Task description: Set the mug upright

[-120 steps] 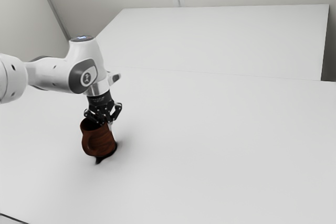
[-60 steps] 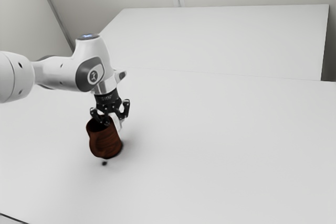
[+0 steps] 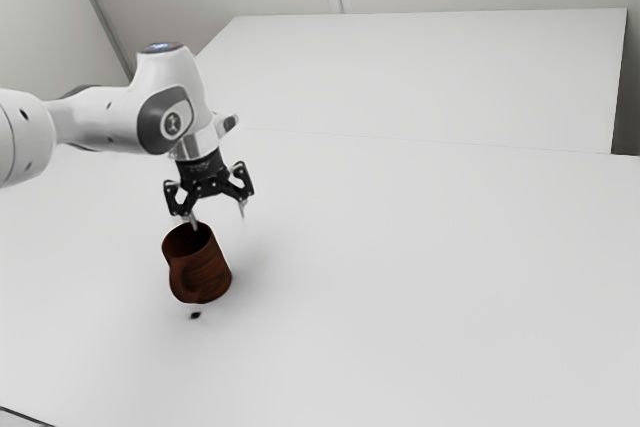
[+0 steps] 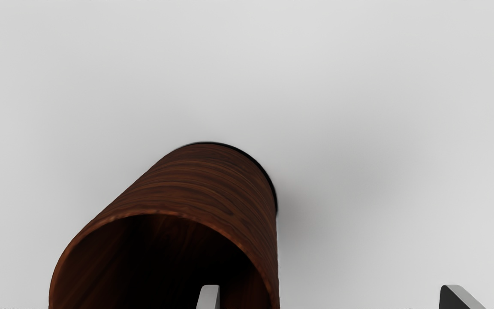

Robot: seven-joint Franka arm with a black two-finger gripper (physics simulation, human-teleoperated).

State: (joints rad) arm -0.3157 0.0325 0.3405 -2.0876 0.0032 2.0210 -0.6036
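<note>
Exterior view, from its left. One arm (image 3: 100, 129): smooth white casings, rounded, grey bands at the joints. One small dark spot (image 3: 195, 315) on the table (image 3: 430, 277), near the mug's foot, irregular. One mug (image 3: 203, 272), on the table below the hand: dark red-brown wood grain in fine wavy bands, round mouth facing up, thin rim, one bulging handle (image 3: 184, 281). Cannot tell if its base sits flat. One gripper (image 3: 218, 219) above it, black linkages, two slim fingers (image 4: 462, 298) with grey edges. Spread wide, nothing gripped; in the wrist view one tip is over the mug's mouth, the other outside its wall. Table: matte pale grey, soft shadow beside the mug. Farther back, one flat white panel (image 3: 420, 77), straight-edged.
</note>
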